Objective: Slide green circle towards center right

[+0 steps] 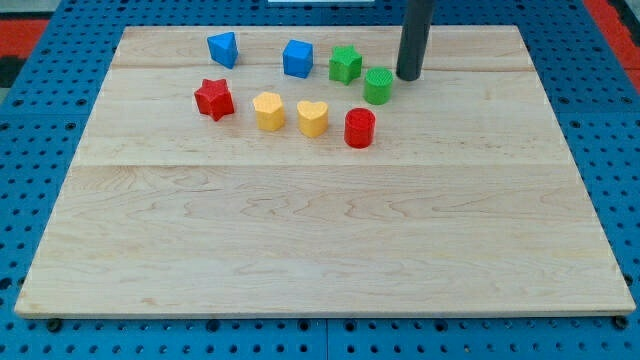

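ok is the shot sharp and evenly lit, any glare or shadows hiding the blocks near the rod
In the camera view, focus is sharp and light is soft and even across the wooden board, with no glare; my tip sits just right of the green circle, casting only a faint shadow, and the red cylinder stays clearly visible.

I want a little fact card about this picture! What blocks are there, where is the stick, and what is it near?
board: pale wooden board on a blue pegboard
task block: green round cylinder block, upper middle
my tip: end of the dark rod tool, just to the view's right of the green cylinder, slightly higher; contact unclear
green neighbour: green star-shaped block, to its left
blue: triangular block; cube
red: star; cylinder
yellow: rounded block; heart
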### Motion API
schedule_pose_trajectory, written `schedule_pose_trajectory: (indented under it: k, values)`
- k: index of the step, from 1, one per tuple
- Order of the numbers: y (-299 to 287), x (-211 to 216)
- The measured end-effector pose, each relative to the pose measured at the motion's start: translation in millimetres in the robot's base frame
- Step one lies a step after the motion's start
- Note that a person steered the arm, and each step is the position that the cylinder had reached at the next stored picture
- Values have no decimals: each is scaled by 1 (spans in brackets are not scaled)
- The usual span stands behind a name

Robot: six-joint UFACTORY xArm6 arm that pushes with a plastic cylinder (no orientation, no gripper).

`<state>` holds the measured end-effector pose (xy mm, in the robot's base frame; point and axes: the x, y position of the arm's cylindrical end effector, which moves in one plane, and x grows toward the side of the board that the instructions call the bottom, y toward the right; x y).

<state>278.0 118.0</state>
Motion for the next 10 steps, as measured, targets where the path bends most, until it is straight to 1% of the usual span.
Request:
schedule_pose_trajectory:
  k: [1, 2, 3, 4, 6, 7, 8, 9, 10]
  values:
    - [-48, -5]
    - [-93, 3]
    - [-60, 49]
    - [-17, 52]
    - [-15, 3]
    - [7, 53]
    - [17, 89]
    - [14, 46]
    - [14, 24]
